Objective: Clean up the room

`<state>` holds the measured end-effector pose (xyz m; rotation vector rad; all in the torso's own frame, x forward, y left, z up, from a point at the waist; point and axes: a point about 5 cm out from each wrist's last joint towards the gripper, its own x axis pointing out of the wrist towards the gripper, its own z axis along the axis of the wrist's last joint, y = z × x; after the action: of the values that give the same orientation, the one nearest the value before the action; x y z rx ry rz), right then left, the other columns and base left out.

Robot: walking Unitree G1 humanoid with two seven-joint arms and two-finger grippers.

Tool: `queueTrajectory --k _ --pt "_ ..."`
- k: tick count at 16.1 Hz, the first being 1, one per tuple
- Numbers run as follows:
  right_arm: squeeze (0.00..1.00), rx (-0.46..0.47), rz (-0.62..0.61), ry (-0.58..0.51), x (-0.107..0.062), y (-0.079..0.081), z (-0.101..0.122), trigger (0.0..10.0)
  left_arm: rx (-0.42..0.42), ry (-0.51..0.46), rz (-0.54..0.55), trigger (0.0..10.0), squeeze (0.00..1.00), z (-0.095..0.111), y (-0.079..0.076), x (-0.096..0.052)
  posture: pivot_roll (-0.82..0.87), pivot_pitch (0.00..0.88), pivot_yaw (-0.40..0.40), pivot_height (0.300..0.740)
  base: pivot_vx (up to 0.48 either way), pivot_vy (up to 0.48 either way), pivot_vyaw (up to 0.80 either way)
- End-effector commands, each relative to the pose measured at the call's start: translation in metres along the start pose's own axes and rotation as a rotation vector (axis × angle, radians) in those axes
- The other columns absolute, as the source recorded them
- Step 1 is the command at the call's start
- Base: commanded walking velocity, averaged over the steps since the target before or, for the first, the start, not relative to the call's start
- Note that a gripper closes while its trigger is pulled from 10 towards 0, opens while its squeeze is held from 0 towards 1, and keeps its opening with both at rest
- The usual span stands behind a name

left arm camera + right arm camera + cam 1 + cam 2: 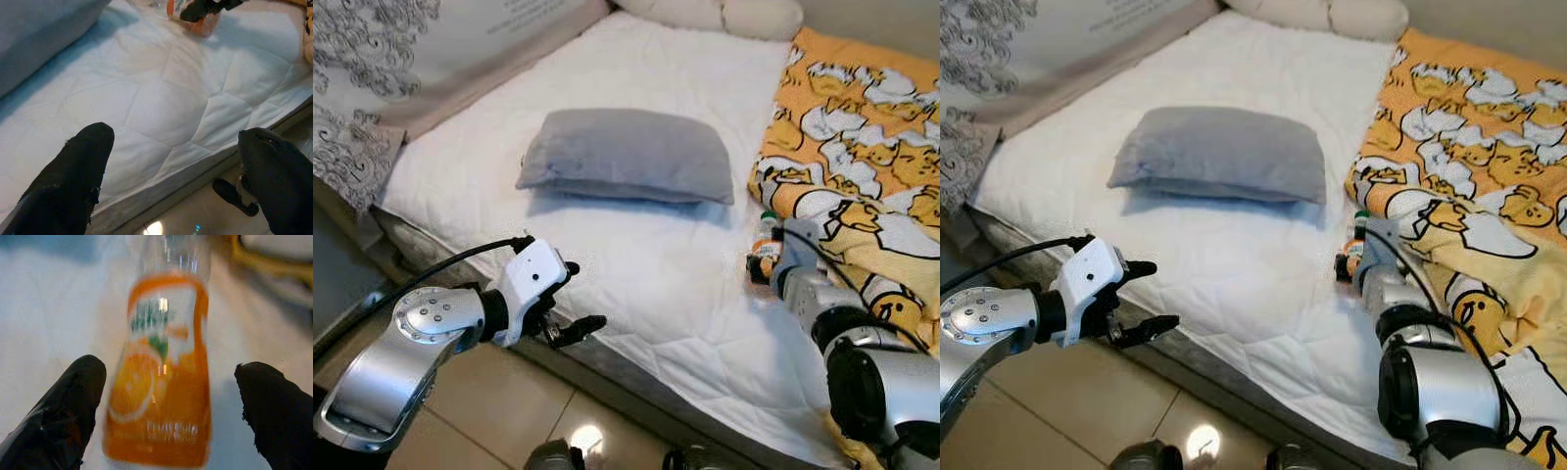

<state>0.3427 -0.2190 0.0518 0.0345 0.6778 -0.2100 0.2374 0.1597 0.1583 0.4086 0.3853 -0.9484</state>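
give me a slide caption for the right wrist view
Open right gripper straddling an orange juice bottle lying on the white mattress.

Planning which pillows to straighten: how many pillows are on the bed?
2. A grey pillow lies mid-mattress on the white sheet; a cream pillow sits at the head of the bed, cut off by the frame edge. The yellow blanket could hide more.

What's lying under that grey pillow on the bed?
The grey pillow rests directly on the white quilted mattress. Whatever lies beneath its middle is covered. An orange bottle sits apart, between the right gripper's open fingers.
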Motion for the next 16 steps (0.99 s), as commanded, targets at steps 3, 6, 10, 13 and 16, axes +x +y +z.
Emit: queueTrajectory --k 3,6,10,13,16 --pt "0.00 0.057 -0.020 0.041 0.0003 -0.0033 -0.0098 10.0 0.008 0.000 0.001 10.0 0.00 0.0039 -0.0013 -0.0026 0.12 0.146 -0.013 0.740 0.000 0.000 0.00" --pt "0.00 0.112 -0.022 0.051 0.0004 -0.0035 -0.0133 4.9 0.006 -0.002 -0.002 10.0 0.00 0.0051 -0.0019 -0.0024 0.12 0.146 -0.012 0.740 0.000 0.000 0.00" --pt "0.00 0.135 -0.007 0.036 0.0004 -0.0017 -0.0091 0.0 0.004 -0.004 0.006 10.0 0.00 0.0053 -0.0001 -0.0028 0.11 0.125 -0.017 0.740 0.000 0.000 0.00" --pt "0.00 0.145 0.001 0.035 0.0003 0.0005 -0.0082 0.0 0.002 -0.007 0.010 10.0 0.00 0.0060 -0.0001 -0.0005 0.11 0.111 -0.020 0.740 0.000 0.000 0.00" --pt "0.00 0.152 0.016 0.037 0.0003 0.0034 -0.0087 0.0 -0.009 -0.011 0.013 10.0 0.00 0.0044 0.0008 -0.0007 0.10 0.081 -0.022 0.740 0.000 0.000 0.00"
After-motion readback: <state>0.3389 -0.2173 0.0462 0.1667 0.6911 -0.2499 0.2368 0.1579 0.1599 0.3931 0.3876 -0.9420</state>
